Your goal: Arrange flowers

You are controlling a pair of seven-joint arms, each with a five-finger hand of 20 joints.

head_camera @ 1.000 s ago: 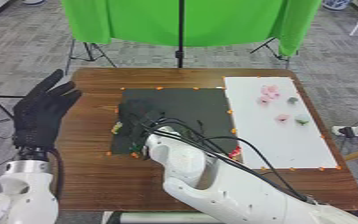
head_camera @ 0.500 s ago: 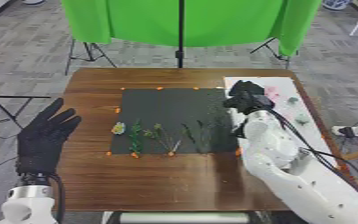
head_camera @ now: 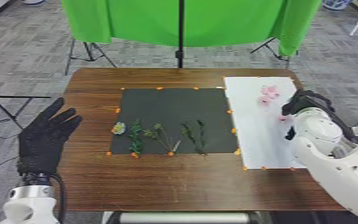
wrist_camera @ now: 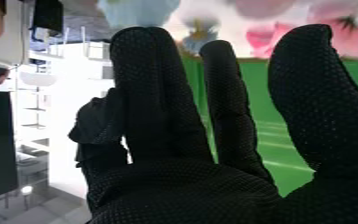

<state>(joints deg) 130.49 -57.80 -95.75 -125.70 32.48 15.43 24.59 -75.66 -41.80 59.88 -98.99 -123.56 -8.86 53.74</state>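
On the white sheet [head_camera: 262,135], pale pink flowers [head_camera: 270,91], one dark-centred.

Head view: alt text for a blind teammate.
Robot's right hand over the right edge of a white sheet with pink flowers. Left of it, a black mat holds green stems and a pale flower; the left hand, open, hangs by the left edge of the table.

Bright room, white glare beside the right hand's fingers [wrist_camera: 149,100].
Pale streaks cross the green cloth [wrist_camera: 257,100] behind them.
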